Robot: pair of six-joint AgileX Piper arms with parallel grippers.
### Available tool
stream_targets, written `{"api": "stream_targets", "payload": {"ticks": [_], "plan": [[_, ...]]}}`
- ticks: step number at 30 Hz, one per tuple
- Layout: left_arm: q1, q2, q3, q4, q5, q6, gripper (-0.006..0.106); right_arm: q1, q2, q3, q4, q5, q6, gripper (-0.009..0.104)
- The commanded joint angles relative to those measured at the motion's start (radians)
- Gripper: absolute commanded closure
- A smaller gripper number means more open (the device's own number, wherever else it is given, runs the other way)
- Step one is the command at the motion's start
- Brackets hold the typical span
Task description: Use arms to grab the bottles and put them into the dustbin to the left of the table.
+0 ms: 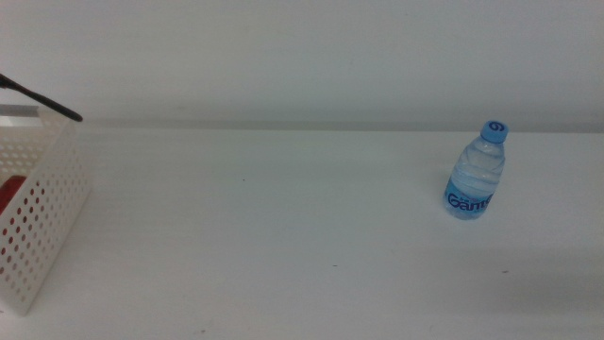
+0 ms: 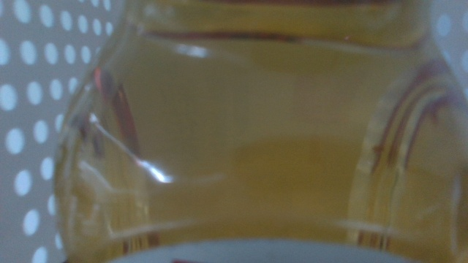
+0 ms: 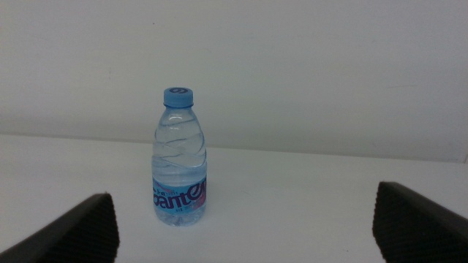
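Observation:
A small clear water bottle (image 1: pixel 477 175) with a blue cap stands upright on the white table (image 1: pixel 283 236) at the right. In the right wrist view the same water bottle (image 3: pixel 179 157) stands ahead of my right gripper (image 3: pixel 245 226), which is open, wide apart and holds nothing. The yellow juice bottle (image 2: pixel 248 146) fills the left wrist view at very close range, with the dustbin's perforated wall (image 2: pixel 29 109) behind it. The white dustbin (image 1: pixel 38 227) sits at the table's left edge. My left gripper itself is hidden. Only a black cable (image 1: pixel 42 99) shows above the dustbin.
Something red (image 1: pixel 9 194) lies inside the dustbin, seen over its rim and through the holes. A pale wall runs along the table's far edge.

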Motion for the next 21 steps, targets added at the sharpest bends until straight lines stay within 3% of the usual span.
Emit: {"api": "stream_targets", "payload": {"ticks": [1,6,15,21], "plan": [[0.000,0.003,-0.015,-0.033,-0.018,-0.007,0.094,-0.008,-0.039,0.045,-0.004,-0.012,-0.002,0.002],[-0.001,0.005,-0.010,-0.042,-0.013,0.004,0.074,-0.008,-0.039,0.045,-0.004,-0.012,-0.002,0.002],[-0.003,-0.001,-0.007,-0.053,0.037,0.023,0.007,-0.008,-0.039,0.045,-0.004,-0.012,-0.002,0.002],[-0.027,-0.103,-0.007,-0.088,0.092,-0.068,0.007,-0.008,-0.039,0.045,-0.004,-0.012,-0.002,0.002]]}}
